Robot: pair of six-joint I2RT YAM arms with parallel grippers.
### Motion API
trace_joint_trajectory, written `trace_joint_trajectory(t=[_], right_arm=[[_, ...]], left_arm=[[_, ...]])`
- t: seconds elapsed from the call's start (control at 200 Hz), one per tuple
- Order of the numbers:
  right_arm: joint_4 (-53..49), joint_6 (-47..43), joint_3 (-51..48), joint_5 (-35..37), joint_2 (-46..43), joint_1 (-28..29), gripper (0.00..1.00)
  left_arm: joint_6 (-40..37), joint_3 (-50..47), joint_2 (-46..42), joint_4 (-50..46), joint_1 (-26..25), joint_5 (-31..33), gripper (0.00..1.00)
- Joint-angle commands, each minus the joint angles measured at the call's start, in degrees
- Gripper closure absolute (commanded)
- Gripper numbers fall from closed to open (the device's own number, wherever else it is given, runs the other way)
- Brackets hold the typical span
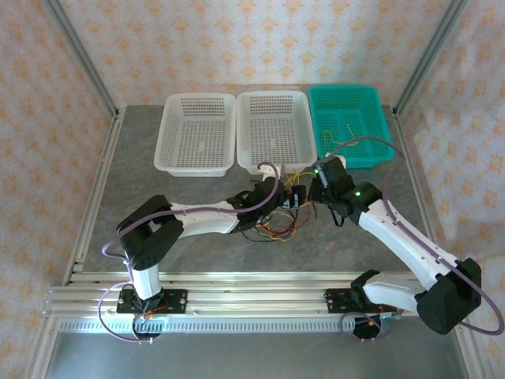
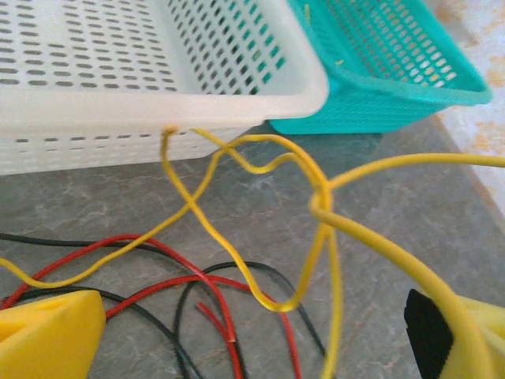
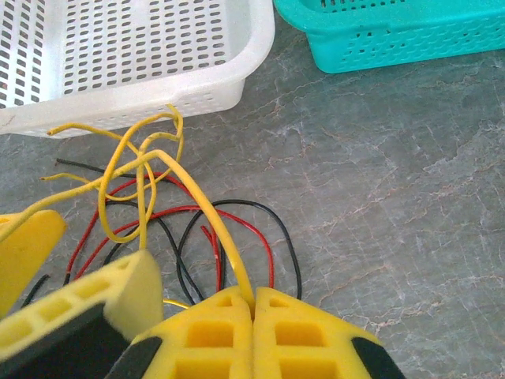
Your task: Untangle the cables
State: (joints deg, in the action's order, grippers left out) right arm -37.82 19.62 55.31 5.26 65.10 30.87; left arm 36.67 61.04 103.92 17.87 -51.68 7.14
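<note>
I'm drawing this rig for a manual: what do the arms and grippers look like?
The left arm and right arm have white links between black joint housings, each with a purple-grey cable looped alongside. The right one shows a small green light. The fingers are yellow blocks with rectangular cut-outs and black pads.

No words, numbers, labels, brands or signs can be read in any of the views.
</note>
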Motion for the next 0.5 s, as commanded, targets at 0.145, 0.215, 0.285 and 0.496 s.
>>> trace_joint_trajectory(t=[0.145,0.215,0.285,0.496], right_arm=[[-3.90,-1.33,1.74,4.51,-1.56,0.24,1.00],[-5.28,-1.42,2.65,5.55,-1.46,0.25,1.00],[-7.18,-1.42,3.84,6.75,-1.13,0.28,1.00],[-12.15,-1.47,6.80,10.64,-0.78,0.24,1.00]], left_arm=[[4.31,1.47,1.64,-7.87,3.45,4.15,0.07],[4.80,0.50,1.31,-7.95,4.15,4.28,0.09],[4.99,-0.83,0.94,-7.51,4.84,4.29,0.13],[5.25,-3.14,1.02,-7.19,6.37,3.59,0.15]])
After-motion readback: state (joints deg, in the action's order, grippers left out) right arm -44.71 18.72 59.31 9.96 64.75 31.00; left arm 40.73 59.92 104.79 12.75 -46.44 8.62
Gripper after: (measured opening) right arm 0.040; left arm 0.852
